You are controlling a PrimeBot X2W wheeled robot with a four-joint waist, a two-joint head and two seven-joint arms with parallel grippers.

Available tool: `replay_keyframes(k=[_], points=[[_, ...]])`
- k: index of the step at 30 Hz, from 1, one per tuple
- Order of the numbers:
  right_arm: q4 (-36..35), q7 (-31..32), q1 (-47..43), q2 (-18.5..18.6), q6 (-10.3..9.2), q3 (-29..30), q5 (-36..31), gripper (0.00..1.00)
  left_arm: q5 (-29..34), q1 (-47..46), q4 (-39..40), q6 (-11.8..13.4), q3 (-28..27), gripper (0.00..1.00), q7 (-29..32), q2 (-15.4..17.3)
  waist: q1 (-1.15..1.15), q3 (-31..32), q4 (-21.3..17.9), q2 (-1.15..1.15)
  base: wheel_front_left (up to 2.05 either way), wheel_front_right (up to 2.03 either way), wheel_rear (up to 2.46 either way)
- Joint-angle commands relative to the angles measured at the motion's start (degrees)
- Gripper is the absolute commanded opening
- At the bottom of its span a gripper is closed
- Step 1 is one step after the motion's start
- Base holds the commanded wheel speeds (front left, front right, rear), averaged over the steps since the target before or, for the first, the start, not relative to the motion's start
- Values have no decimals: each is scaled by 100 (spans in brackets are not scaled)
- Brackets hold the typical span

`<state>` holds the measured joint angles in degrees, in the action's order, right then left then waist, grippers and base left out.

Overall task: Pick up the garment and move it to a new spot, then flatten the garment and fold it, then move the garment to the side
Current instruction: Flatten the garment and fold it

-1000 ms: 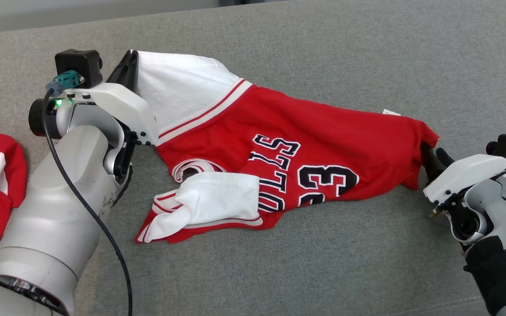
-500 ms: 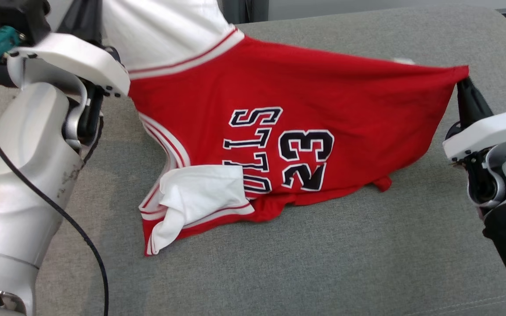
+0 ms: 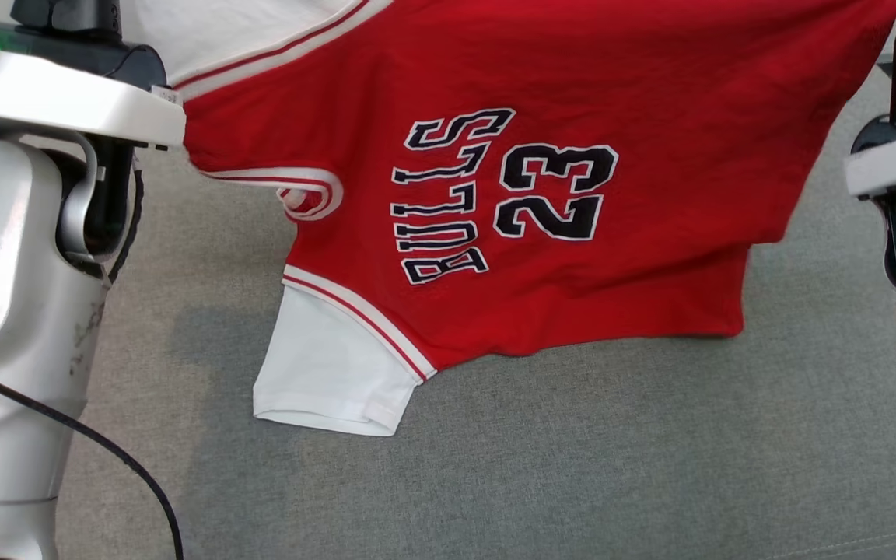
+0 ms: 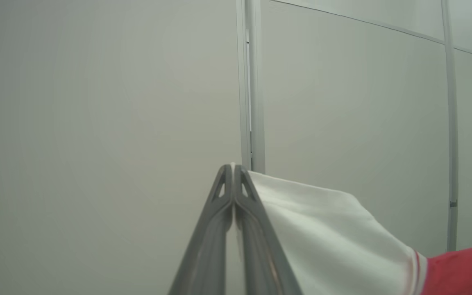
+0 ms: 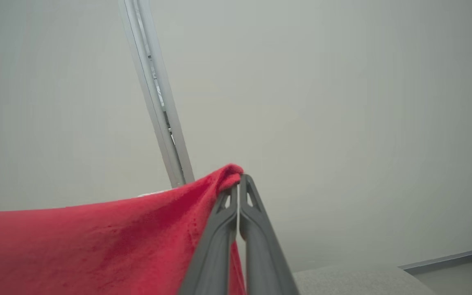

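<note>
The garment (image 3: 541, 257) is a red jersey with white sleeves and dark lettering and numbers. It hangs spread sideways between my two arms above the grey cushion (image 3: 572, 467). In the left wrist view my left gripper (image 4: 233, 169) is shut on the white sleeve (image 4: 322, 229). The right wrist view has my right gripper (image 5: 239, 180) shut on a red corner of the garment (image 5: 96, 246). The lower white sleeve (image 3: 323, 373) dangles down to the cushion. Only my left gripper's fingertips lie beyond the head view's top edge.
The grey upholstered cushion spreads under the garment, with a seam near its front edge (image 3: 845, 540). My left arm's black cable (image 3: 106, 459) trails down at the lower left. Pale wall panels with a vertical frame post (image 4: 252, 82) stand behind.
Both arms have risen with the garment, lifting it off the cushion until it hangs spread out. The folded sleeve has dropped open. The right gripper closed on the red corner a second ago.
</note>
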<state>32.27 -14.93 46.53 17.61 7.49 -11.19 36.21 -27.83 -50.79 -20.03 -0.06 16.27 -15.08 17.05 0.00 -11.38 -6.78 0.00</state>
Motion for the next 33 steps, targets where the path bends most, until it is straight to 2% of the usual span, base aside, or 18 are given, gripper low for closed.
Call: replay_keyframes(k=[1,10,19,23,26,29,33], points=[[-31,-31,161,53,1,-38,-59,0,105,-153,-63,-80,-62,0,-4,18,0,108,17,0,0,0,0],[4,-31,905,271,1,-430,-229,0,442,-761,-274,-397,-295,0,-5,-38,0,627,33,0,0,0,0],[481,53,1370,734,1,-1430,-98,0,355,-1129,-811,-524,-288,0,136,2,0,919,114,0,0,0,0],[746,236,1636,818,1,-1859,-14,0,270,-1413,-1085,-588,-225,0,281,-6,0,676,149,0,0,0,0],[951,243,1879,771,1,-1975,-49,0,315,-1654,-1279,-609,-136,0,308,-20,0,469,177,0,0,0,0],[1389,212,2342,599,1,-2128,-246,0,603,-2226,-1651,-614,60,0,208,-8,0,108,213,0,0,0,0],[2064,93,3175,296,1,-2213,-647,0,1099,-3151,-2093,-428,226,0,33,-10,0,-505,197,0,0,0,0]])
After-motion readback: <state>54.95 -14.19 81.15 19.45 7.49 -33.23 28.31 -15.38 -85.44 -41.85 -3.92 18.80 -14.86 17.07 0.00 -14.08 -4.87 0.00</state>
